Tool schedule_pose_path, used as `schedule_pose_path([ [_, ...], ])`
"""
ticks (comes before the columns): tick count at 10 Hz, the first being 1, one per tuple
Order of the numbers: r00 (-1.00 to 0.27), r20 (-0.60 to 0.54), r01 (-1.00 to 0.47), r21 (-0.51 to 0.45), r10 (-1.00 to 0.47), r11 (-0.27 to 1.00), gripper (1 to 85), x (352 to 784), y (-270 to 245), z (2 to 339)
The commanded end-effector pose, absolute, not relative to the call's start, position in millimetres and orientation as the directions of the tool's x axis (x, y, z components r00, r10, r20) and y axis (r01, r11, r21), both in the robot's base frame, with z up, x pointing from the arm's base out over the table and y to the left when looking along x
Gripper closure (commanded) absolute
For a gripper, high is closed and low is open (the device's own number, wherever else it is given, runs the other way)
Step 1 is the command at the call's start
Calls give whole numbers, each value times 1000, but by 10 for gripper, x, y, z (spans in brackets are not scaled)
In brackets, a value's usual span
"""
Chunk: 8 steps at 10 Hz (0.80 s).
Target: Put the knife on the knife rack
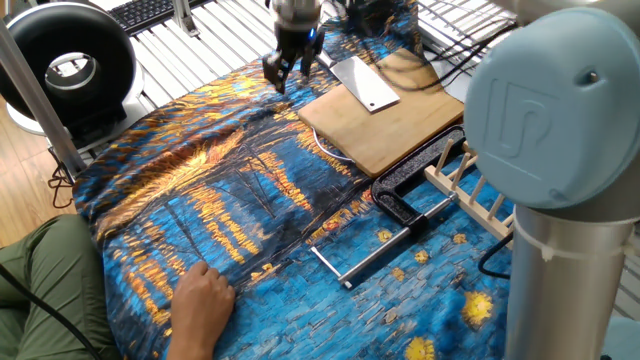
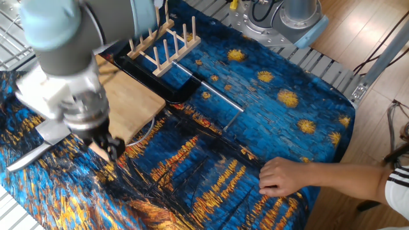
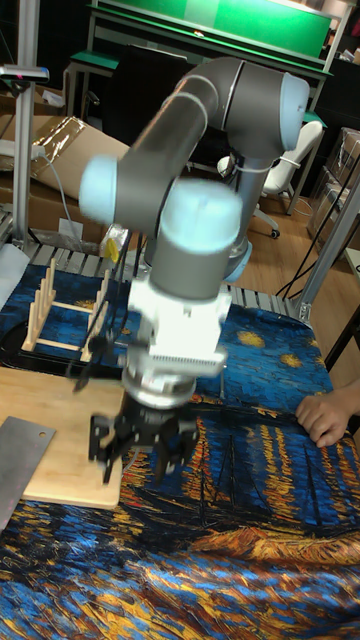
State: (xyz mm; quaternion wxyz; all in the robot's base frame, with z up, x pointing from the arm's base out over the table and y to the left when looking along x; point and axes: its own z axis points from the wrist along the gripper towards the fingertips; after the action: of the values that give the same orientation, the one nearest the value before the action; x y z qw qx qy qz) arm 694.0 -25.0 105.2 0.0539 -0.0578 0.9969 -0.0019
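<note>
In the tall fixed view, the knife (image 3: 22, 462) is lying flat at the far left, its broad grey blade overlapping the left edge of the bamboo cutting board (image 3: 60, 430), with the small hole near its top corner. Behind the board, further back, the knife rack (image 3: 68, 318) is standing on a black tray (image 3: 20, 352). To the right of the knife, the gripper (image 3: 140, 447) is hanging just above the painted cloth (image 3: 200, 560), its fingers spread apart and holding nothing. At the right edge, a person's hand (image 3: 325, 418) is resting on the cloth.
</note>
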Motion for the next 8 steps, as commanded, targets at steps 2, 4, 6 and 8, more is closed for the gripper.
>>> schedule_pose_path([
  [2, -993, -77, -87, -6, -87, 996, 233, 6838, -253, 1545],
  [4, -996, -73, -50, -29, -52, 998, 380, 6866, -312, 1511],
  [6, -996, -84, -17, -127, -28, 992, 847, 6898, -573, 1533],
  [8, -995, -103, -6, -92, -16, 996, 847, 6942, -482, 1528],
])
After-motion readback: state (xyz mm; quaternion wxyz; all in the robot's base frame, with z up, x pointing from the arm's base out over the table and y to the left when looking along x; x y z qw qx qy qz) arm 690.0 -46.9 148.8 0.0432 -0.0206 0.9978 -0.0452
